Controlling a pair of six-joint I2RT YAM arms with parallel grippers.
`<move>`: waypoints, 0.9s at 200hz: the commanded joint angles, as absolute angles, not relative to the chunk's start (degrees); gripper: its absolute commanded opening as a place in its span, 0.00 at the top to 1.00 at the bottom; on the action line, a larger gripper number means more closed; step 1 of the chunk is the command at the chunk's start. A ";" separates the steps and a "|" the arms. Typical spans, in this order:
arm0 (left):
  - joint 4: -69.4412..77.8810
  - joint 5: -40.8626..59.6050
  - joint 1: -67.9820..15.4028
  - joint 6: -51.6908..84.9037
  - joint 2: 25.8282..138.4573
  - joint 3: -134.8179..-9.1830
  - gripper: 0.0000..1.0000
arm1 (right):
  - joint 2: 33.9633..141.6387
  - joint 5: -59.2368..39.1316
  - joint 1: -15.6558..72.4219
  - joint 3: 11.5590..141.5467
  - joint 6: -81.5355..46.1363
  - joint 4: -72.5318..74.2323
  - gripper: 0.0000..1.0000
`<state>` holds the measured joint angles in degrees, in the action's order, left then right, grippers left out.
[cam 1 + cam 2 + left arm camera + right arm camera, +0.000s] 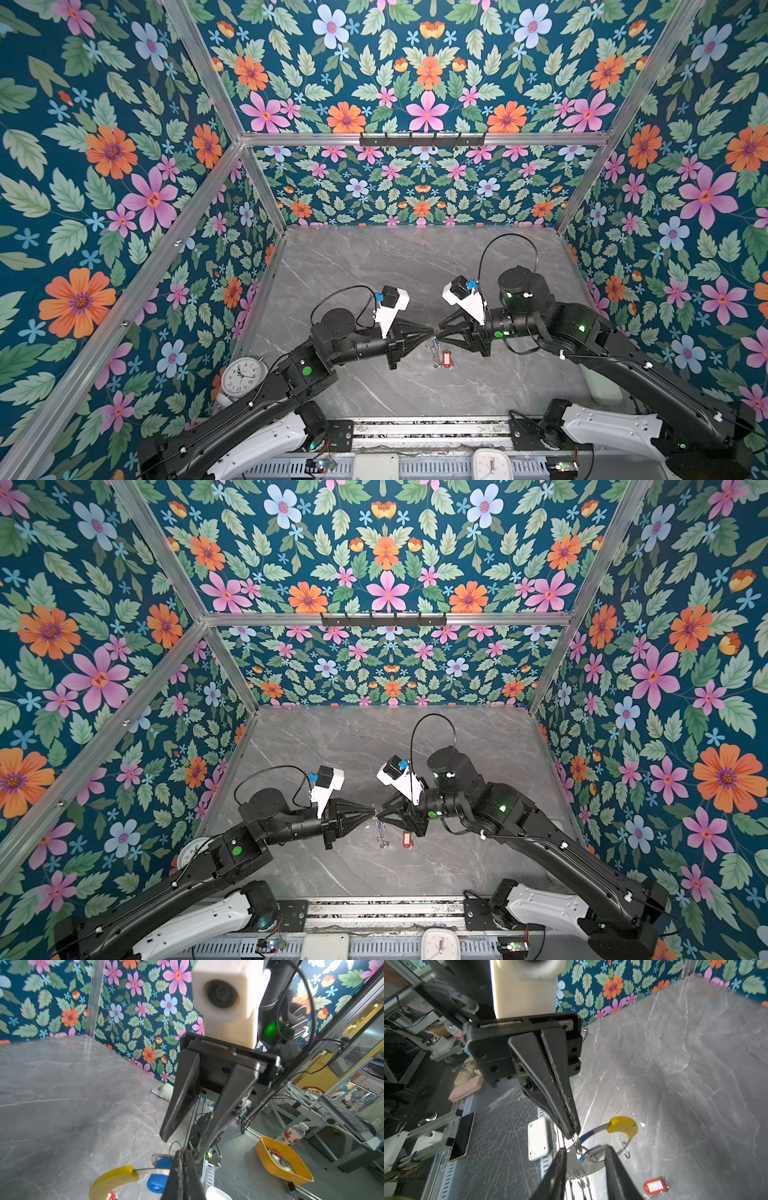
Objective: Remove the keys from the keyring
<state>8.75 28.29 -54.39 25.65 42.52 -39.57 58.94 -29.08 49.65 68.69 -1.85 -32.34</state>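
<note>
**Left gripper**: jaws pressed flat together, tips pinching the wire of the keyring. It is held up off the table.

**Keyring**: a thin silver hoop hanging from the left gripper's tips. Its yellow sleeve sits on the arc just beyond them. The hoop looks clear of the tabletop.

**Blue-tagged key**: just beneath the left gripper's tips, and by my reading still threaded on the hoop. The join itself is hidden behind the fingers.

**Right gripper**: directly opposite the left gripper, nearly tip to tip. Its jaws are parted and stand either side of the stretch of hoop that carries the blue tag. I can see nothing clamped between them.

**Red-tagged key**: lying on the table below the grippers, a little to the right gripper's side. It is apart from the hoop and has its own small split ring.

**Table**: grey marble-patterned top, bare beyond the two grippers.

**Alarm clock**: well behind the left gripper, beside that arm's elbow.

**Progress**: I judge the job half done, with the red key off and the blue one left. The next move likely needs the right gripper to close on the blue tag or its small ring. It would then work that along the wire to the hoop's opening while the left gripper steadies the hoop. I cannot tell where that opening is.
</note>
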 commanded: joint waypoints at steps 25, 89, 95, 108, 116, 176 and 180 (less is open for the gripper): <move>25.29 20.84 -54.38 28.09 37.89 -33.37 1.00 | 51.86 -19.73 52.88 60.03 -6.33 -13.27 0.59; 31.05 21.12 -54.40 29.83 37.43 -30.50 1.00 | 53.72 -16.87 56.03 54.14 -7.07 -4.49 0.58; 30.87 21.14 -54.39 29.88 37.47 -30.58 1.00 | 54.11 -17.03 56.08 54.22 -7.06 -4.32 0.58; 30.94 21.18 -54.40 29.94 37.45 -30.50 1.00 | 54.64 -16.89 56.36 54.10 -7.19 -3.58 0.58; 31.06 21.10 -54.40 30.07 37.45 -30.45 1.00 | 54.97 -16.79 56.46 54.08 -7.16 -3.21 0.58; 32.26 20.79 -54.39 30.57 37.68 -29.97 1.00 | 56.40 -15.55 56.65 55.28 -6.99 -3.86 0.75; 32.32 20.62 -54.40 30.53 37.55 -29.90 1.00 | 56.40 -15.58 56.75 55.29 -6.92 -3.91 0.77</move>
<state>28.99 21.12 -54.39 30.09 38.00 -30.04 56.21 -16.32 56.53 54.65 -6.48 -5.28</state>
